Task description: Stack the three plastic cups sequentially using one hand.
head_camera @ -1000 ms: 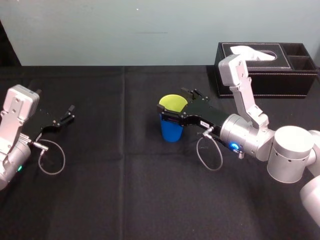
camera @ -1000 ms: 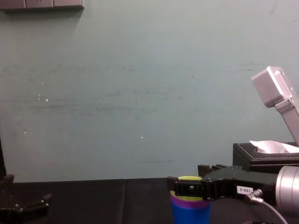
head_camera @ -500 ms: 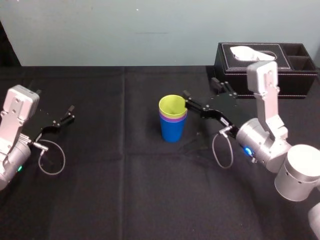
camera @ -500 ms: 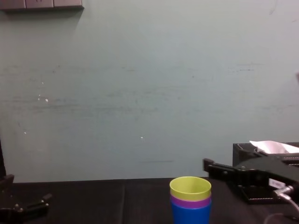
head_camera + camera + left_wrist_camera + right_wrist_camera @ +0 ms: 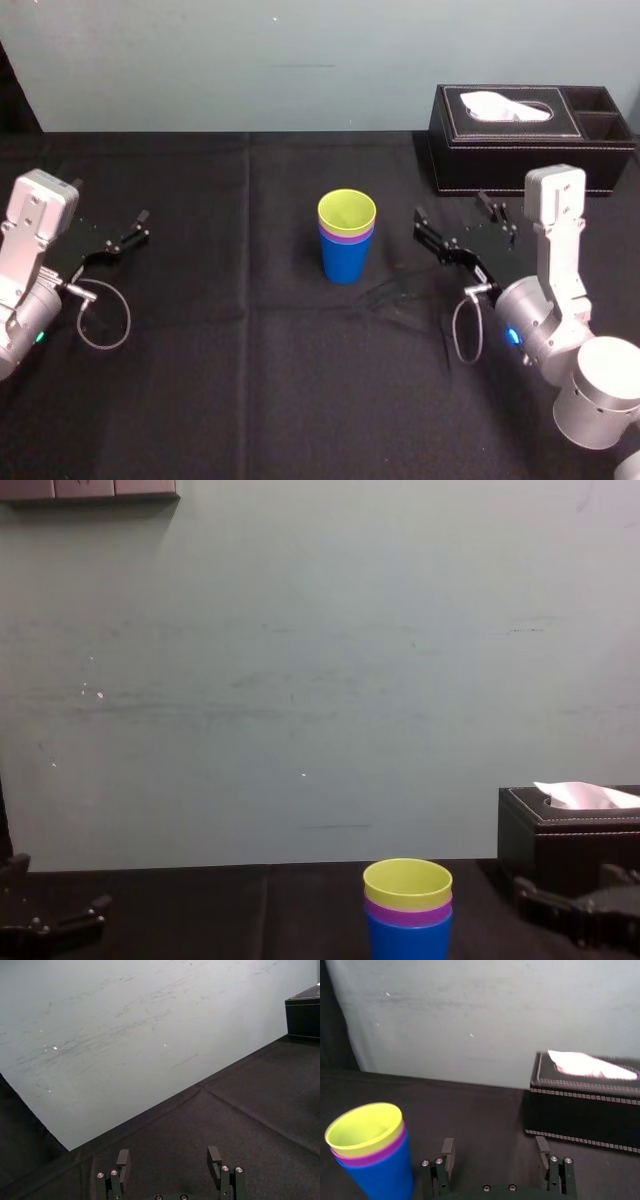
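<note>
Head view: three cups (image 5: 347,238) stand nested as one upright stack near the middle of the black desk (image 5: 250,380), the blue cup (image 5: 346,264) at the bottom, the purple cup (image 5: 347,237) showing as a narrow band above it and the yellow-green cup (image 5: 347,211) on top, its mouth open to the ceiling. By the look of it the stacking is done: no cup stands loose anywhere on the desk, and all that seems left is for the working arm to park. The right gripper (image 5: 449,207) hangs low over the desk between the stack and the black tissue box (image 5: 530,140), its jaws spread wide and holding nothing. The stack sits to that gripper's left, near but clear of it, with bare cloth between the closer jaw and the blue wall. The right wrist view confirms as much, with the stack (image 5: 370,1150) off to one side of the jaws and outside the gap between them, untouched. The left gripper (image 5: 168,1157) lies parked at the desk's left edge, well apart from the cups, its jaws also spread and empty.
</note>
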Available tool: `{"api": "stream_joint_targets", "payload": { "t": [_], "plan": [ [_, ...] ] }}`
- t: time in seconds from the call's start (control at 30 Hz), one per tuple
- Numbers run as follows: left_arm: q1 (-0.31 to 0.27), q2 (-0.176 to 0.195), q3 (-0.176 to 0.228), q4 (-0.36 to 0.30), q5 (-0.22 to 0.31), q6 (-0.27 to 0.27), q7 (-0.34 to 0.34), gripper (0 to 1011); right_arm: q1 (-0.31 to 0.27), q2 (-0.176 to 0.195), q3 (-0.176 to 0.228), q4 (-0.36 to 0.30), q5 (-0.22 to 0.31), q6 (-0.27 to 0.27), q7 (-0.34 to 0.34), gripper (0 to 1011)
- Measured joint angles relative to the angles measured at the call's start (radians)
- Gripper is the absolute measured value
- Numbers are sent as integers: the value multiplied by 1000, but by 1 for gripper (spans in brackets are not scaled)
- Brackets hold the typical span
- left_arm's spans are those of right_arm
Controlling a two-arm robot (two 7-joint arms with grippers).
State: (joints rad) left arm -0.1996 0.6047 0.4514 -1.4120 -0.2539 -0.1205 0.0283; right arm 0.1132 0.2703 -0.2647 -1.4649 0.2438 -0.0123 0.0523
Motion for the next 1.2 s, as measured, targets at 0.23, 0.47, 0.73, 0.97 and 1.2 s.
{"api": "stream_joint_targets", "payload": {
  "t": [0.23, 0.47, 0.73, 0.97, 1.2],
  "plan": [
    [0, 0, 0, 0, 0, 0, 0, 1011, -4, -18, 18, 26, -3, 23, 4, 1003],
    [0, 0, 0, 0, 0, 0, 0, 1011, -1, -20, 31, 35, 9, 21, 36, 1003],
    [0, 0, 0, 0, 0, 0, 0, 1012, -1, -20, 27, 34, 8, 22, 33, 1003],
    [0, 0, 0, 0, 0, 0, 0, 1012, 0, -20, 25, 34, 7, 23, 30, 1003],
    [0, 0, 0, 0, 0, 0, 0, 1011, 0, -19, 24, 33, 5, 23, 29, 1003]
  ]
}}
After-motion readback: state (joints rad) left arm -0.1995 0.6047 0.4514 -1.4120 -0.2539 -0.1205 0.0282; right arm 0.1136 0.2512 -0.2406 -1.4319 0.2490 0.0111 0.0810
